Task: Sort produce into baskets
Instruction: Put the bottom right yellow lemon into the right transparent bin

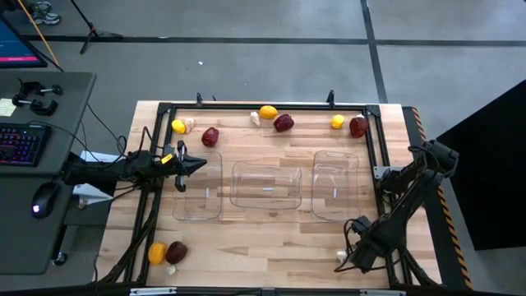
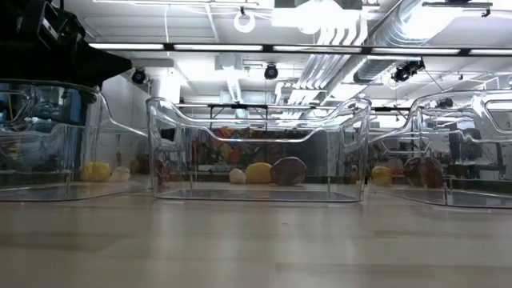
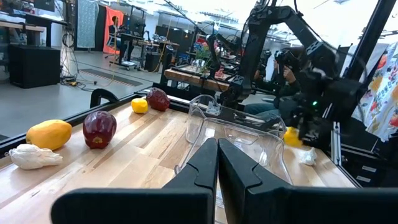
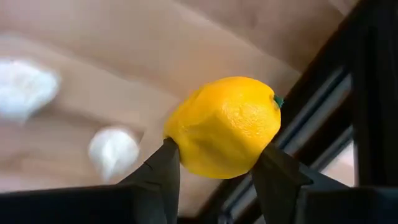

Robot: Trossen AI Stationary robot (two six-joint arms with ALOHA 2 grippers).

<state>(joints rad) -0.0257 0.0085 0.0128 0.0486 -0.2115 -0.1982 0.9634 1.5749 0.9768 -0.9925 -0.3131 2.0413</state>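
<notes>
At the table's near right corner, we see our right gripper pinching a yellow lemon between its jaws. Our left gripper, jaws pressed together, hovers over the left basket. Garlic beside the lemon looks blurred.

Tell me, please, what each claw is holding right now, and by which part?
The right claw grips a lemon by its two opposite sides. The left claw is shut and empty.

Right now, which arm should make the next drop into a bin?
Right. Its gripper is shut on a lemon at the table's near right corner, closest to the right bin. The left gripper is shut and empty, above the left bin.
</notes>
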